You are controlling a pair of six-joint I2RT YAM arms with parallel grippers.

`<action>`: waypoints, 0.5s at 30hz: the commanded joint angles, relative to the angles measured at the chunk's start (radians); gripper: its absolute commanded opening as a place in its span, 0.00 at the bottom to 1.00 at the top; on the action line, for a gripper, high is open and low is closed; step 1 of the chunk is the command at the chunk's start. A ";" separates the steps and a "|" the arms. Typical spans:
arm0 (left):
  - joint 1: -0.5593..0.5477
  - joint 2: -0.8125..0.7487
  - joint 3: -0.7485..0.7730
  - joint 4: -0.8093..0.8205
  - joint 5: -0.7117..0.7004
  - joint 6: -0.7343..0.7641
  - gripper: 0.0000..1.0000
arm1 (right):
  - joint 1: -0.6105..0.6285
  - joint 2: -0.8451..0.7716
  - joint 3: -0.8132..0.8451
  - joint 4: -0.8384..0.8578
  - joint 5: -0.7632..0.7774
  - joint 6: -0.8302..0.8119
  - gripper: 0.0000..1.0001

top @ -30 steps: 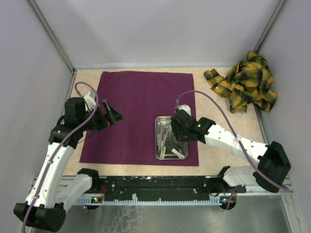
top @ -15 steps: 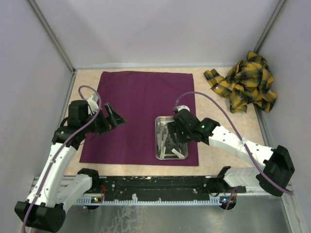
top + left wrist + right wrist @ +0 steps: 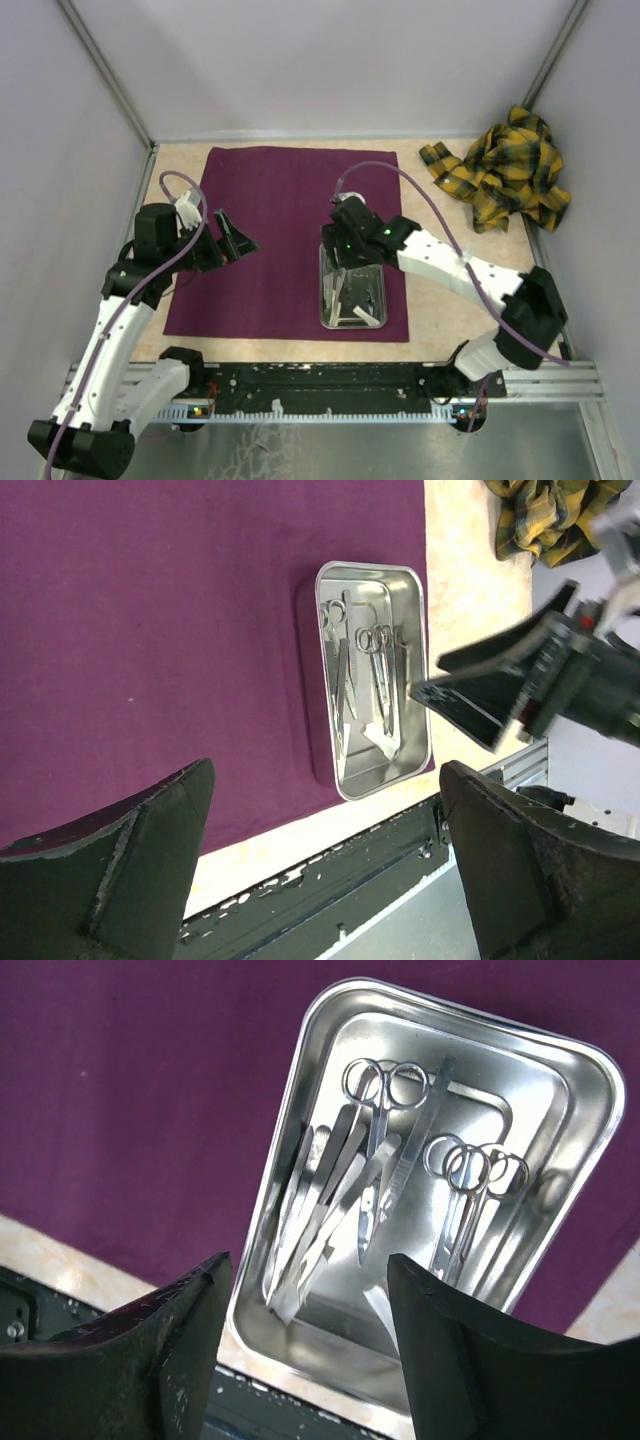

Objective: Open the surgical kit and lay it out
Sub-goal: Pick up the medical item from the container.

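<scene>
1. I see the dark purple cloth (image 3: 280, 210) spread flat on the desk (image 3: 455, 215), with the shiny steel tray (image 3: 545, 1110) on its near right corner.
2. The tray's long axis runs near to far. Scissors (image 3: 372, 1160) and forceps (image 3: 420, 1125) lie lengthwise inside, ring handles at the far end.
3. My right pincer (image 3: 308, 1270) hovers over the tray, jaws apart and empty. My left pincer (image 3: 235, 238) gapes wide above the cloth's left side.

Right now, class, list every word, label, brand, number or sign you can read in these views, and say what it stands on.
No text can be read in any view.
The steel tray, the instruments in it, the purple cloth and the plaid cloth carry no visible print.
The rail at the near edge shows pale specks, too small and blurred to read as letters or numbers.
</scene>
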 commanded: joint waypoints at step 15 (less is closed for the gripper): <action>-0.006 0.052 0.014 0.048 0.061 0.101 1.00 | -0.088 0.358 0.193 -0.058 0.090 0.193 0.32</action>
